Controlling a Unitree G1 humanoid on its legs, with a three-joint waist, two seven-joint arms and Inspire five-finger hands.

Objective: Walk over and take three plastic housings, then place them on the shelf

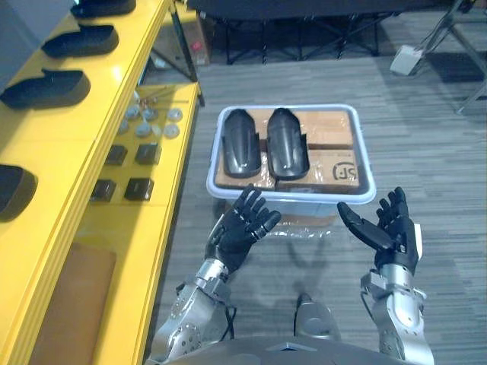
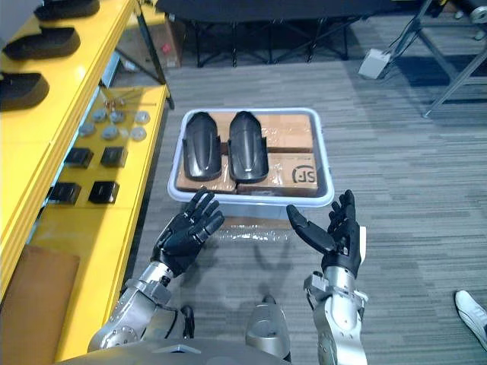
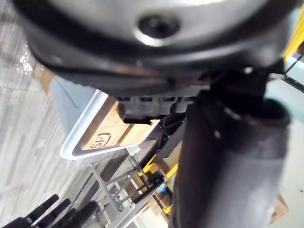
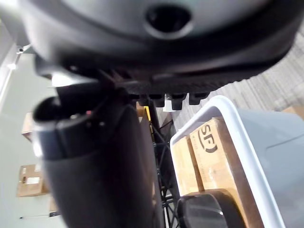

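Note:
Two black plastic housings (image 1: 239, 143) (image 1: 287, 141) lie side by side on cardboard in a white bin (image 1: 364, 149) on the floor ahead of me. My left hand (image 1: 242, 224) hovers open, palm inward, just short of the bin's near rim. My right hand (image 1: 388, 230) is held open with its palm turned inward, near the bin's front right corner. Both hands hold nothing. Several more black housings (image 1: 47, 88) (image 1: 82, 41) rest on the yellow shelf (image 1: 61, 152) at my left.
Small dark blocks (image 1: 148, 153) and round grey discs (image 1: 144, 118) sit on the shelf's lower level. A brown board (image 1: 72, 304) lies near its front. Black table legs (image 1: 266, 34) stand behind the bin. A person's shoe (image 2: 472, 313) shows at the right.

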